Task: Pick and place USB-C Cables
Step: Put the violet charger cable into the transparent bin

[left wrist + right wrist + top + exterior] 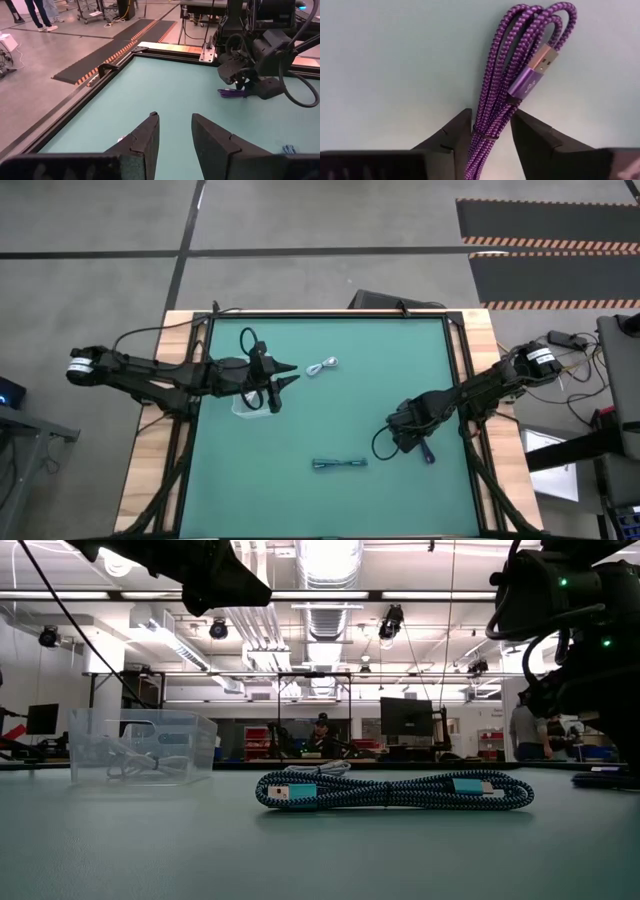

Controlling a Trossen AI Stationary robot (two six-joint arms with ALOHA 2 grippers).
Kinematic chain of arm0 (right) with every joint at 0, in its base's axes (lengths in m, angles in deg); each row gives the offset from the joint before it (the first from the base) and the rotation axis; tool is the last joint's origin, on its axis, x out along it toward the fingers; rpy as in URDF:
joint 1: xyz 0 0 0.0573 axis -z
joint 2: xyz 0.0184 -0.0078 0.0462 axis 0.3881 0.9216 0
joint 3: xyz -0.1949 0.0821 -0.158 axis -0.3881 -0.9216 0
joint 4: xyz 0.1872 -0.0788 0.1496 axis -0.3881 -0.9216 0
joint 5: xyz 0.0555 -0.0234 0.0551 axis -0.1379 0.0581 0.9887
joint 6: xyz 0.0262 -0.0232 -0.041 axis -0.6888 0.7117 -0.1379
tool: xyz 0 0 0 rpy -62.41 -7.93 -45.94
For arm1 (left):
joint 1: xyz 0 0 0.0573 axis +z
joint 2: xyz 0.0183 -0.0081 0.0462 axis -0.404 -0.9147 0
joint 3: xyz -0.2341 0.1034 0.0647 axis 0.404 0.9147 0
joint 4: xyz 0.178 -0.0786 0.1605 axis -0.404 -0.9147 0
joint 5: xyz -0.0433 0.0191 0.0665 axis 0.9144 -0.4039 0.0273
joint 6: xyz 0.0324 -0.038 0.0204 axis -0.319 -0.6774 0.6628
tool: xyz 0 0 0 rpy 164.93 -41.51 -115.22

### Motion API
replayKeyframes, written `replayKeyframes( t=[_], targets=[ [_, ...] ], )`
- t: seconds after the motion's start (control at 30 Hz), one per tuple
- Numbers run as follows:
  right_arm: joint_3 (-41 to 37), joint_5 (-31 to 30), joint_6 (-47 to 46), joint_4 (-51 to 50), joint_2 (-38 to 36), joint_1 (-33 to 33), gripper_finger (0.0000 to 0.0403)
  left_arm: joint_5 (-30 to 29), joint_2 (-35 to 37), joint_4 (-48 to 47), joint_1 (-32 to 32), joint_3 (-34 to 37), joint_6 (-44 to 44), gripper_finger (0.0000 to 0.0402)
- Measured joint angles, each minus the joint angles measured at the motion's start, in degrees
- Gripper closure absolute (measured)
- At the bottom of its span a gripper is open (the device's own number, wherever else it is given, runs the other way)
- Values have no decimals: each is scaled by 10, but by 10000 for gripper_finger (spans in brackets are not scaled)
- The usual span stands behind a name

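A purple braided cable bundle [520, 65] lies flat on the green mat, also seen as purple cable [231, 92]. My right gripper [491, 132] is open, low over it at the table's right, pointing down. Its fingers stand on either side of the bundle near its tie band. A teal-black bundle [340, 464] lies near the front middle and a white coil [322, 367] lies toward the far middle. My left gripper [288, 376] is open and hovers between the white coil and a clear box [250, 405]. My right gripper's fingers [457, 135] stand close on either side of the purple cable at its tie band [487, 135], coming from above and lying across the bundle. I cannot tell whether they touch it. The bundle lies flat on the mat.
The clear box [140, 745] holds a pale cable and sits under my left arm. The teal-black bundle [390, 790] lies close to the low camera. A raised black frame [455, 370] borders the mat. Open mat lies between the two arms.
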State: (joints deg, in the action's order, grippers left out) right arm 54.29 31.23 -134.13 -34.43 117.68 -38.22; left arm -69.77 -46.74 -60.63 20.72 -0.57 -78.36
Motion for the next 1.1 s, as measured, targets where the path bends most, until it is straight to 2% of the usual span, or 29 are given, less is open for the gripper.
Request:
replayKeyframes(
  t=[0.5,0.77,0.93,1.1],
  targets=[
    [0,-4,13,12,1,0,368,0,0,0,0,0,0,303],
    [-2,-11,31,13,-15,0,373,0,0,0,0,0,0,303],
    [-3,-73,32,13,-47,1,374,0,0,1,0,0,0,303],
    [-3,-107,39,15,-85,2,374,0,0,16,0,0,0,303]
  ],
)
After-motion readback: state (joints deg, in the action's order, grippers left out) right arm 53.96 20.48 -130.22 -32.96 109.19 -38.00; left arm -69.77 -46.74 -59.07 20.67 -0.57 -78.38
